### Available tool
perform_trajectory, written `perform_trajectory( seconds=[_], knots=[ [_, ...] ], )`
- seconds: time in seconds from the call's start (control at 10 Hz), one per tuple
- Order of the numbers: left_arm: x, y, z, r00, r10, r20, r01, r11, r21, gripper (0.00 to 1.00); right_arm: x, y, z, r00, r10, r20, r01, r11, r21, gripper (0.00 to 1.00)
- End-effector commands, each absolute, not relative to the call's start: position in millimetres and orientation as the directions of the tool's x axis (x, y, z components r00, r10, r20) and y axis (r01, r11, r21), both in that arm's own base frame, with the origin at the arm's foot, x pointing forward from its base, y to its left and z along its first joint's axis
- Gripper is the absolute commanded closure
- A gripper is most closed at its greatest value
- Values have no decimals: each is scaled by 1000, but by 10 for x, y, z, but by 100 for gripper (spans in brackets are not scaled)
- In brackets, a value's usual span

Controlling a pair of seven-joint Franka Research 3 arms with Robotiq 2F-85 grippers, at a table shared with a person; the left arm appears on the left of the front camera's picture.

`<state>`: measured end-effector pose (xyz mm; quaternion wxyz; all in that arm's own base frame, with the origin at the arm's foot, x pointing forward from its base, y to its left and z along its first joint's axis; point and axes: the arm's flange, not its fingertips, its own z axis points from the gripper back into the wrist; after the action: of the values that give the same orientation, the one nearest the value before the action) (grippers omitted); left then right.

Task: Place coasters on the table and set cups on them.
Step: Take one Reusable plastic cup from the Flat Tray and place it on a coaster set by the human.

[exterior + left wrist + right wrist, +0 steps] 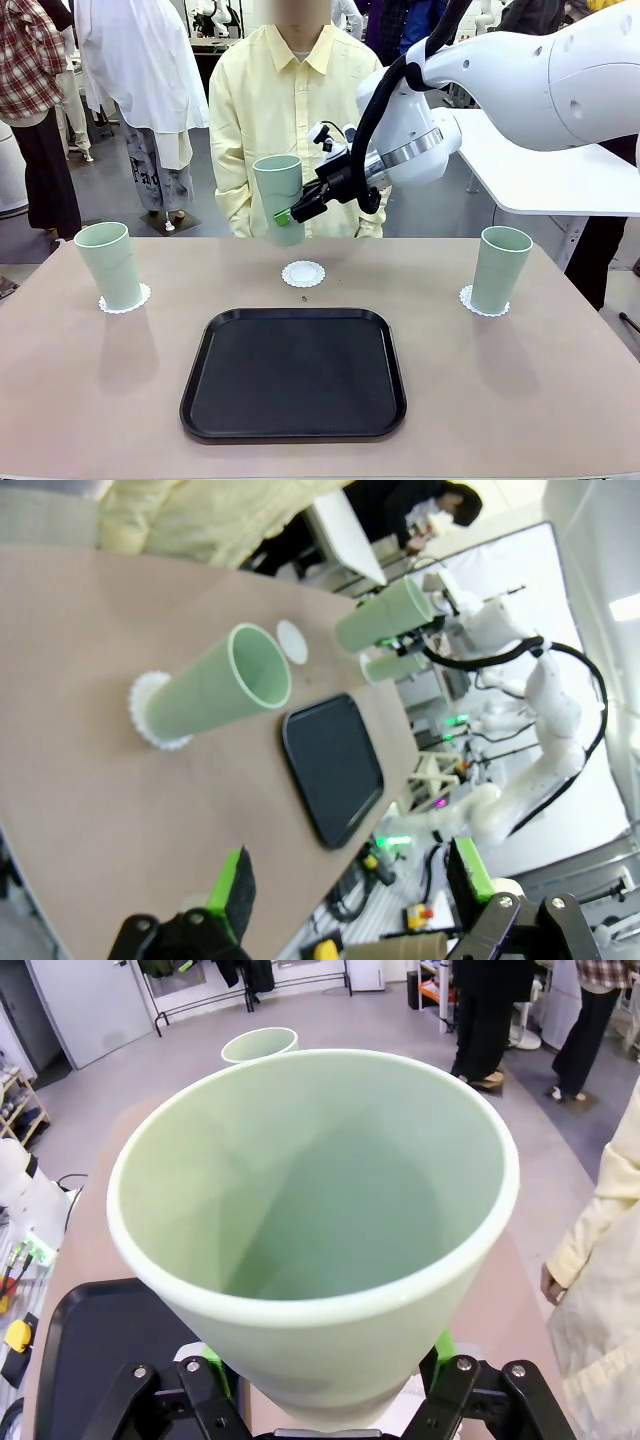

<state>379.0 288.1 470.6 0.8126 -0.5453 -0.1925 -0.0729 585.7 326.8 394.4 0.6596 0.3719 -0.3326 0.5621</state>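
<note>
Right gripper clamps cup — empty inside, wrist view; height perhaps above doily.

A: Lighting check? Even and bright from overhead. On the table, soft shadows fall toward the camera under each standing cup, and the black tray shows only faint sheen, no hard glare.

B: Wrist views? Left wrist: background right of the tray is blown out white, with strong wide-angle bend at the edges. Right wrist: the held cup is sharp at the rim, the floor beyond soft.
</note>
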Motion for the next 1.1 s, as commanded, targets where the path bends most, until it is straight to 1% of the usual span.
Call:
perform_trajectory(
  seconds=[0.0, 0.2, 0.4, 0.6, 0.8, 1.0],
  knots=[
    [3779, 2882, 4727, 913, 93, 397, 333, 391, -858, 0, 6002, 3201, 3839, 74, 403, 912, -997, 33, 67, 18],
    [3779, 2882, 4727, 913, 93, 397, 333, 391, -858, 0, 6278, 3096, 3613, 43, 344, 938, -999, -2, 46, 18],
    [3779, 2882, 4727, 913, 93, 397, 333, 391, -858, 0, 6419, 3043, 3432, 18, 291, 956, -998, -52, 35, 18],
    [3779, 2882, 4727, 913, 93, 397, 333, 391, -858, 0, 6488, 3023, 3305, 2, 275, 961, -995, -97, 29, 18],
    [3779, 2882, 4727, 913, 93, 397, 333, 391, -858, 0, 6542, 2975, 3186, 23, 281, 959, -995, -87, 50, 18],
    [3779, 2882, 4727, 913, 93, 397, 333, 391, -858, 0, 6583, 2899, 3106, 42, 301, 953, -997, -45, 58, 18]
  ],
)
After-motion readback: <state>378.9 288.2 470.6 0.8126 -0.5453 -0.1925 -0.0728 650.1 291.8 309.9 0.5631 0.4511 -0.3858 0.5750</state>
